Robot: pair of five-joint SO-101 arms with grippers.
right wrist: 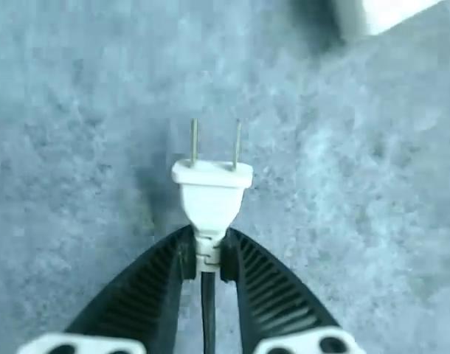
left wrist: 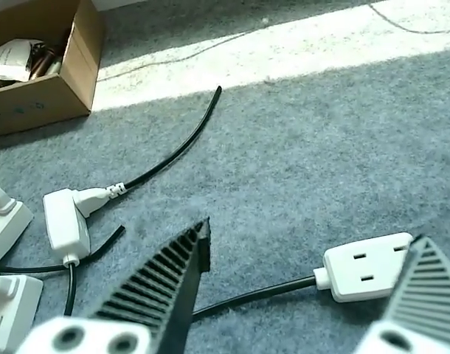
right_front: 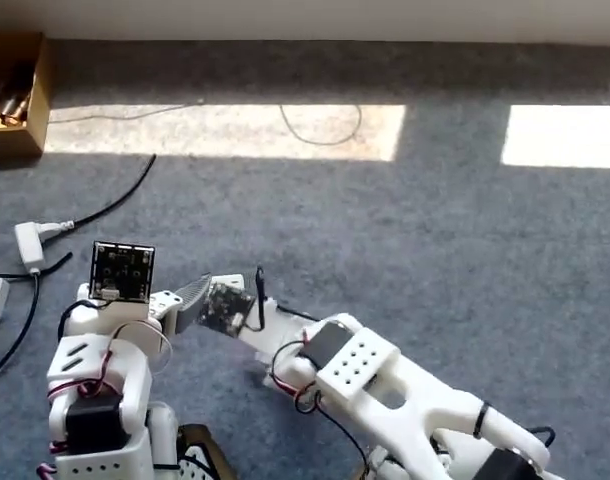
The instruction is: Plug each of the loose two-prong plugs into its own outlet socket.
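"What's underfoot?"

"Grey-blue carpet (right_front: 465,260), short in the pile, all across the floor."

"And the light?"

"Sun falls on the far part. A wide sunlit patch (right_front: 225,132) lies left of centre and a second patch (right_front: 565,136) at the far right, with shade between them and over the near carpet."

"Anything at the edges?"

"A pale wall strip (right_front: 335,18) runs along the far side. A brown open box (right_front: 15,140) sits at the far left, with white paper and copper-coloured pieces inside."
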